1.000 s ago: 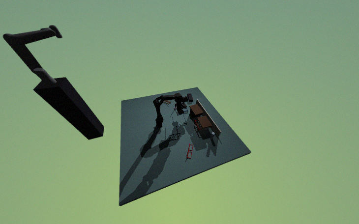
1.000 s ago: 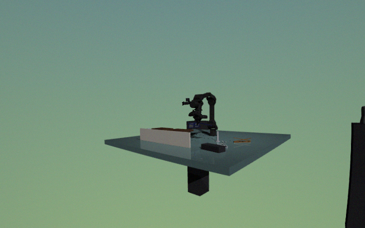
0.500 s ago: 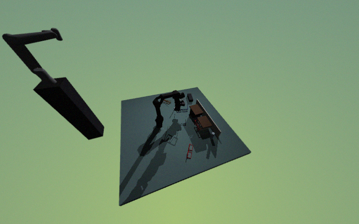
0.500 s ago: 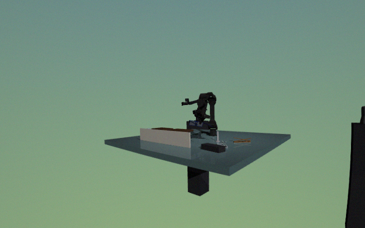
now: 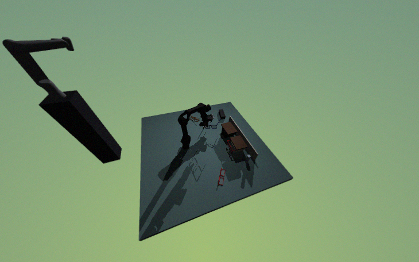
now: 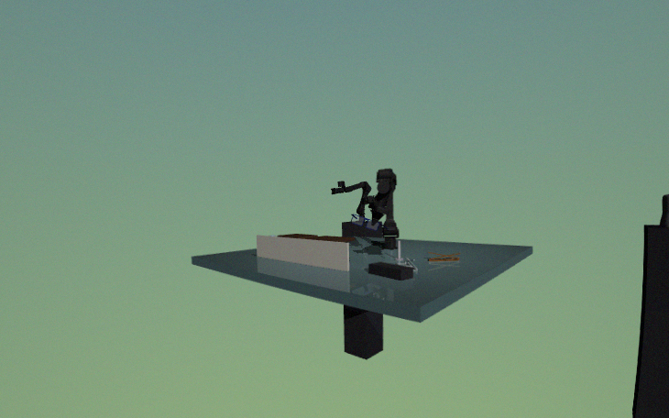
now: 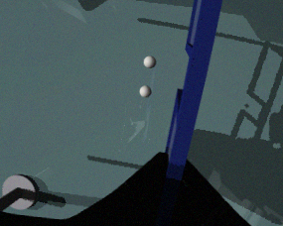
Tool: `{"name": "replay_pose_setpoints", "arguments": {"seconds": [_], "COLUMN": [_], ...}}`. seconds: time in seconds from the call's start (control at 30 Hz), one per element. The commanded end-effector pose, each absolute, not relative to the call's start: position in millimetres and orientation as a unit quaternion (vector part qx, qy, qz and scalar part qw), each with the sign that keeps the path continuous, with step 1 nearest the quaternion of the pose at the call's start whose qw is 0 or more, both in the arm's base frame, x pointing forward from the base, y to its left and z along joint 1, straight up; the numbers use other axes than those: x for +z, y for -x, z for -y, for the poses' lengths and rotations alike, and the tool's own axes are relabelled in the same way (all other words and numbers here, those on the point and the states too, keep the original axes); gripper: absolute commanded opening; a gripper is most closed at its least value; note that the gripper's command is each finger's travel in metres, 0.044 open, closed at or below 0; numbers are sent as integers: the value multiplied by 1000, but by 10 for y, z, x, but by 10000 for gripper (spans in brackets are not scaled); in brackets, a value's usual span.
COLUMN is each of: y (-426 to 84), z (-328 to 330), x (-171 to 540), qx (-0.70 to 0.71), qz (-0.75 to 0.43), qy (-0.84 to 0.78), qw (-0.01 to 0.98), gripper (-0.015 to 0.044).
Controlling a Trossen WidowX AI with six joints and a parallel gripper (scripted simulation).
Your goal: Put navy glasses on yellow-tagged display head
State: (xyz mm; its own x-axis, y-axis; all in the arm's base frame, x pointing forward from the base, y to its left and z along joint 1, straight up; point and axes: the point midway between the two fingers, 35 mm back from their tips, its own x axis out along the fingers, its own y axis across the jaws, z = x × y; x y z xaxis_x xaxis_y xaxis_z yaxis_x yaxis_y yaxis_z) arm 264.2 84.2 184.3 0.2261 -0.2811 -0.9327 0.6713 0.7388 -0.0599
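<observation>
My gripper (image 5: 206, 124) (image 7: 169, 164) is shut on the navy glasses (image 5: 213, 126) (image 6: 373, 227) (image 7: 199, 74). The fingers grip the blue frame bar, and the glasses hang in the air above the table. In the wrist view the bar runs up from the fingertips, with two pale round nose pads to its left. In the top view the glasses are to the left of the brown panels. I cannot make out either display head or the yellow tag; they may be hidden under the panels.
Brown panels (image 5: 229, 128) (image 5: 238, 142) stand beside a pale upright board (image 6: 302, 253). Red glasses (image 5: 221, 177) lie near the front. A dark box (image 5: 221, 114) (image 6: 389, 270) and orange glasses (image 5: 196, 119) (image 6: 444, 259) are toward the far edge in the top view. A white post (image 6: 400, 250) stands behind the box.
</observation>
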Motion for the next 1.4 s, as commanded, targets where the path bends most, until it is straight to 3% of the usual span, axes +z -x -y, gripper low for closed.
{"name": "replay_pose_setpoints", "arguments": {"seconds": [0.0,0.73,1.37], "y": [-2630,-2429,-2120], "z": [-937,-1543,-2050], "x": [1884,2092,2305], "qx": [-332,-391,-369], "qz": [-510,-340,-215], "qy": [-211,-419,-622], "qw": [765,745,656], "gripper": [0,0,0]}}
